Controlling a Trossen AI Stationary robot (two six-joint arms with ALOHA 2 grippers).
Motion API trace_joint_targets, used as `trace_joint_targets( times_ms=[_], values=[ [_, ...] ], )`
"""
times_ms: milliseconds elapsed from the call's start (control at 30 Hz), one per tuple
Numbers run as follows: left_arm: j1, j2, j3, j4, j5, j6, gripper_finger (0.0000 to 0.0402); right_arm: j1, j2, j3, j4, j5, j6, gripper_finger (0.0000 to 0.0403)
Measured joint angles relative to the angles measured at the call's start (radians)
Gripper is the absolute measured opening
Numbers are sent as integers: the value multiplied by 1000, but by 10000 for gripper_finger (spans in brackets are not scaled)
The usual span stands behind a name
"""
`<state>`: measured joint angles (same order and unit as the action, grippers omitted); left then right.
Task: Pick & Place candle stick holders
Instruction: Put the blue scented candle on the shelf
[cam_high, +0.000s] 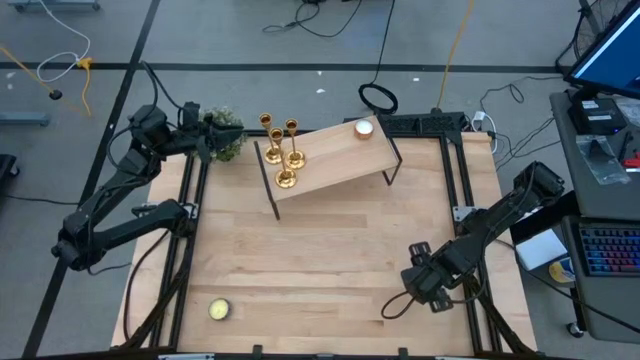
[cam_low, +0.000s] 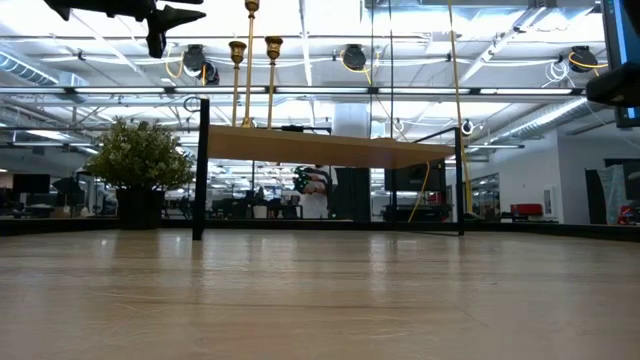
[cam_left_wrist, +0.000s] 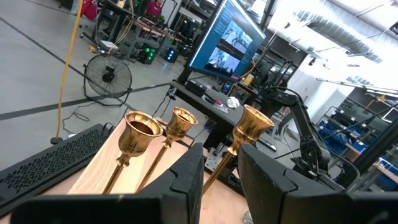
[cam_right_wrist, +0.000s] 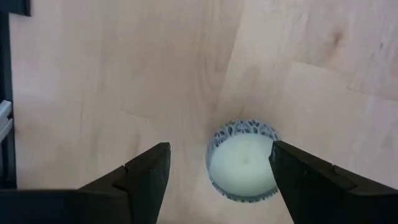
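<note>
Three gold candle stick holders stand upright on their round bases at the left end of a raised wooden shelf. Their cups show in the left wrist view, and their stems in the low view. My left gripper hovers level, left of the shelf and apart from the holders. Its fingers are open by a narrow gap. My right gripper points down over the table's right side, open. A white tealight sits on the table below and between its fingers, apart from them.
A small potted plant stands just beside my left gripper. A pale tealight rests on the shelf's right end and a yellow one lies near the table's front left. Black frame rails border the table.
</note>
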<state>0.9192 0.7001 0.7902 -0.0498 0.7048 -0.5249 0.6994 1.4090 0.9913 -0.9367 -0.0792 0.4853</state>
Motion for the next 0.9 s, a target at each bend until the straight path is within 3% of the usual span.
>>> trace_joint_targets(
  times_ms=[433, 900],
  values=[
    [0, 0, 0, 0, 0, 14, 102, -6, 0, 0, -66, 30, 73, 272],
    [0, 0, 0, 0, 0, 23, 102, -6, 0, -107, -70, 31, 70, 386]
  ],
)
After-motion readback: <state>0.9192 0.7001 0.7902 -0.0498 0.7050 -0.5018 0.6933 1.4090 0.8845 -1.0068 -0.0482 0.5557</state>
